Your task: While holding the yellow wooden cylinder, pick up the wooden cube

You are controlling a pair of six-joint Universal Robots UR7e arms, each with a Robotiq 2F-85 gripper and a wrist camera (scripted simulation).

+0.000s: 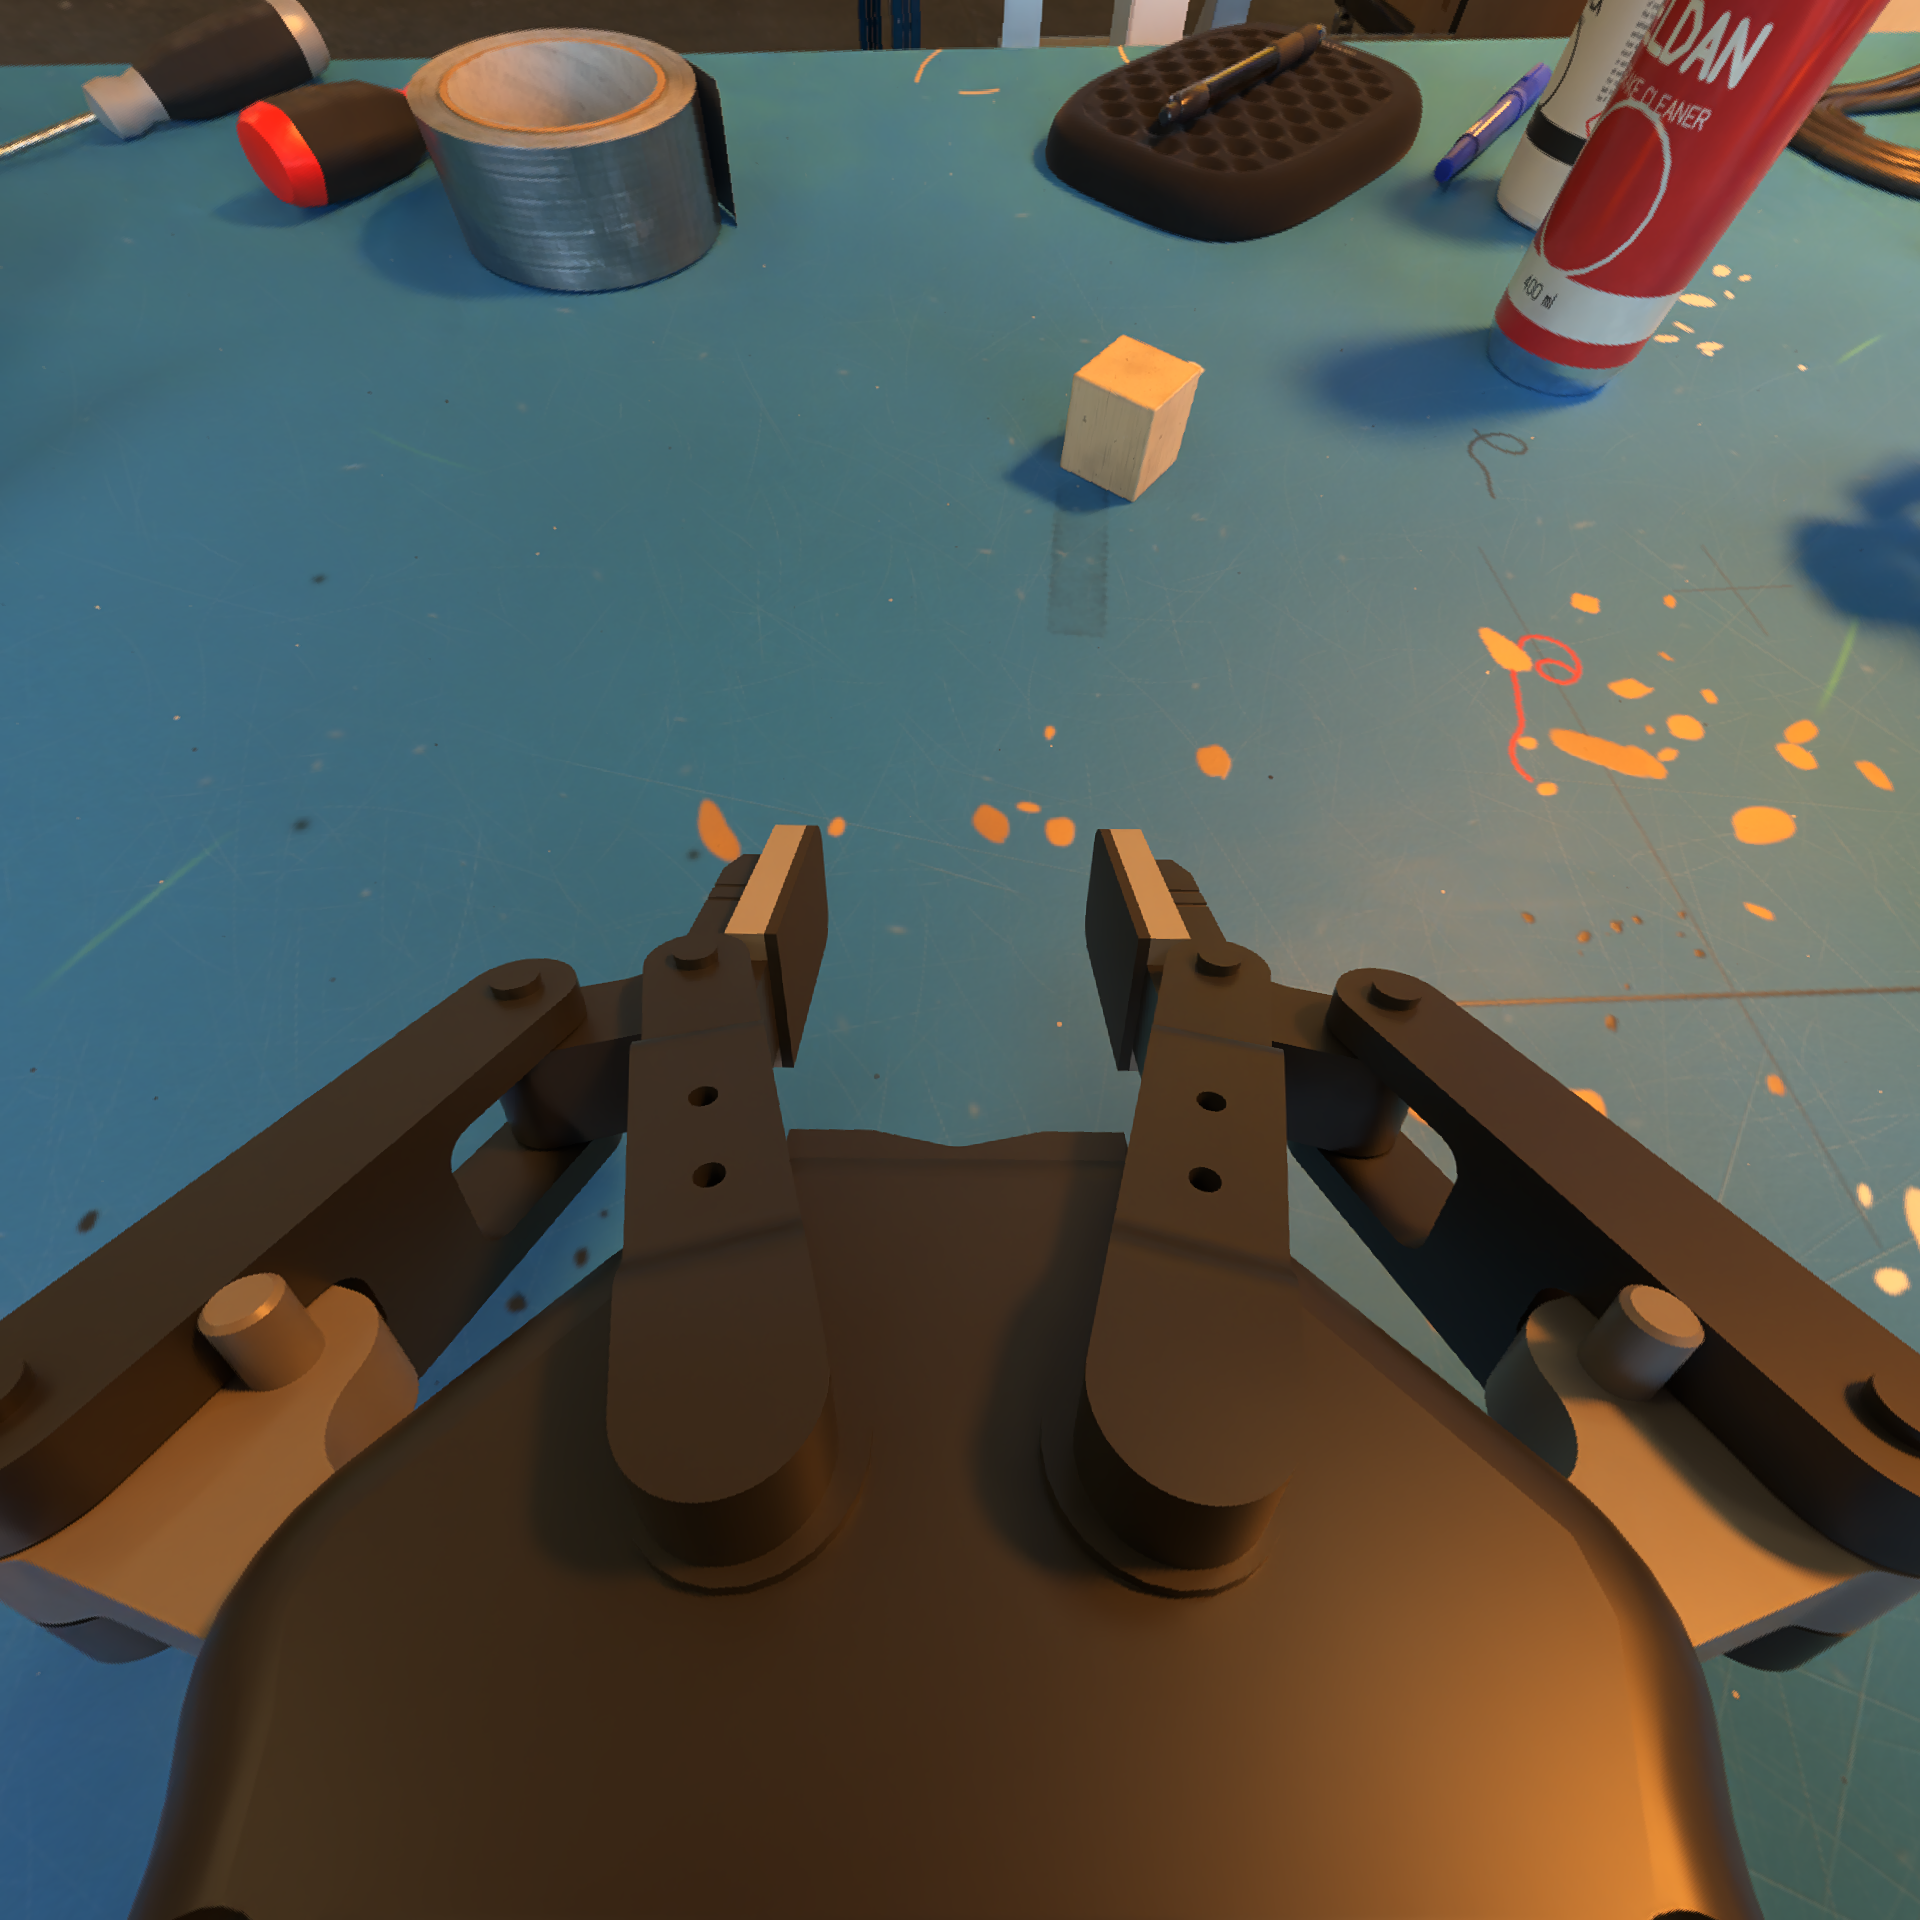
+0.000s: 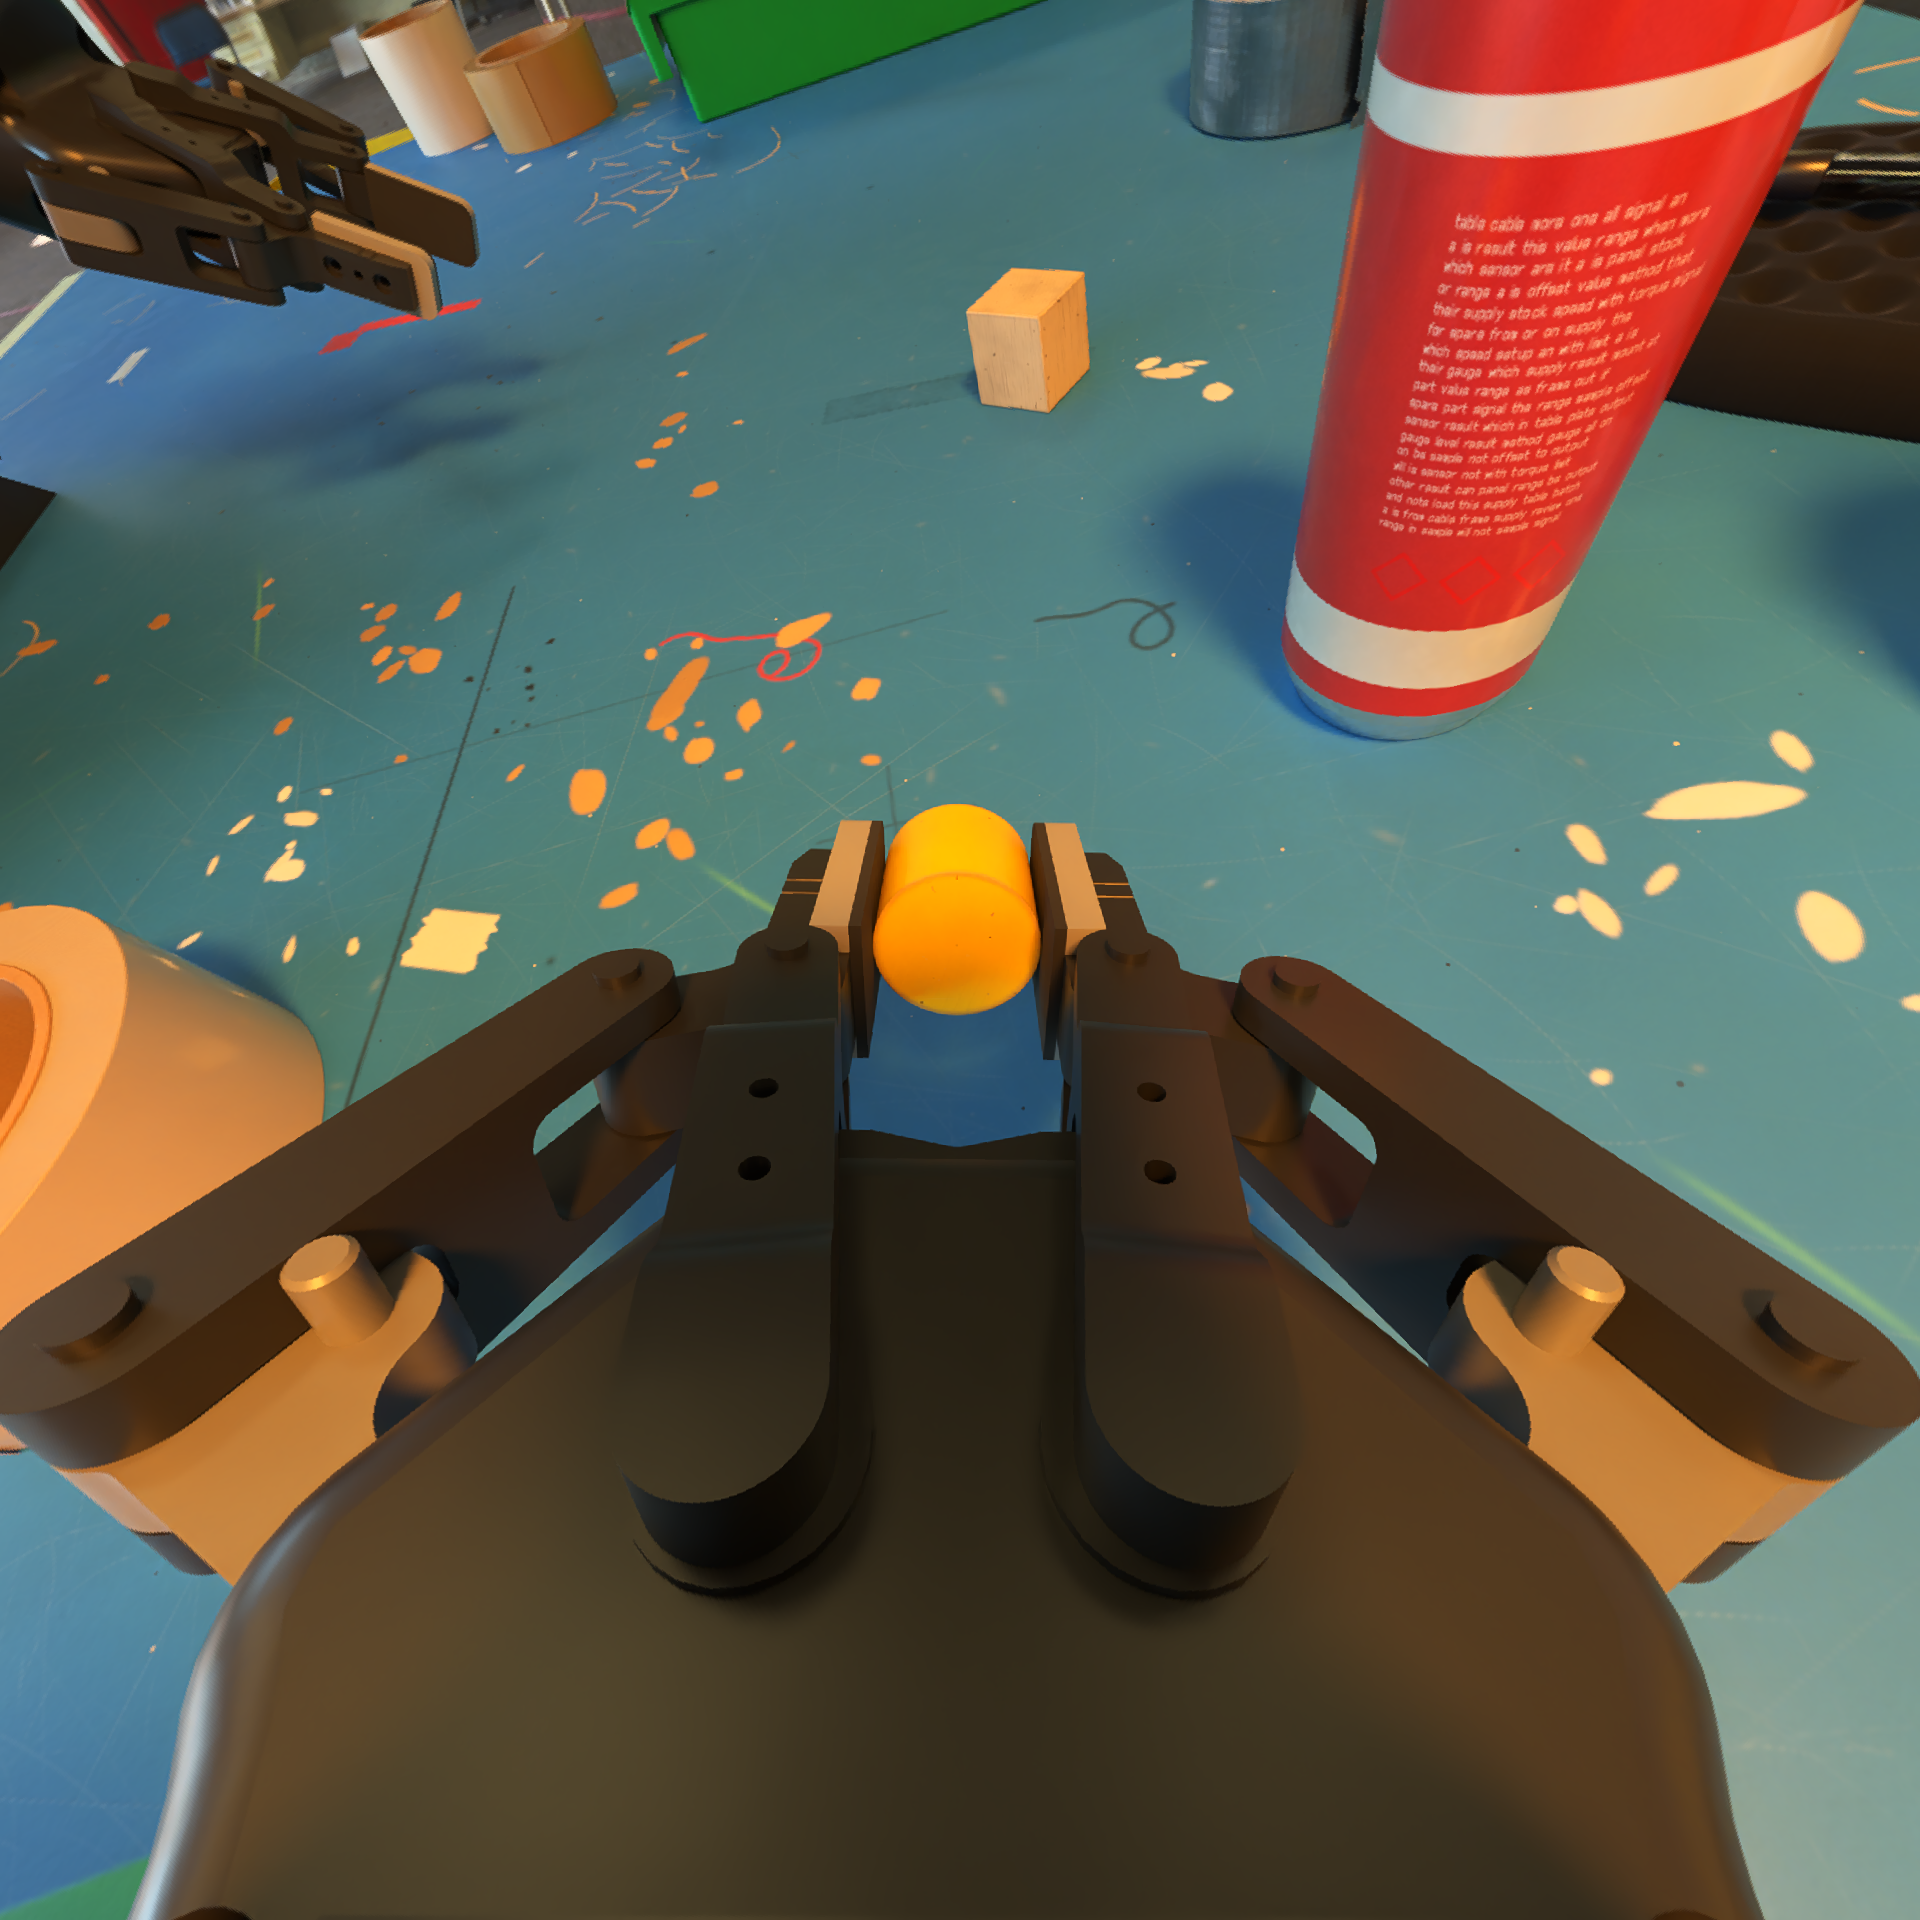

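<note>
A pale wooden cube sits on the blue table, ahead and slightly right of my left gripper, which is open and empty above the table. The cube also shows in the right wrist view, far ahead. My right gripper is shut on a yellow wooden cylinder, held lengthwise between the pads above the table. The left gripper shows in the right wrist view at the upper left, hovering off the table, well left of the cube.
A red spray can stands right of the cube; it is also in the right wrist view. A grey tape roll, screwdrivers, and a dark perforated pad with a pen lie at the back. A beige tape roll is near my right gripper.
</note>
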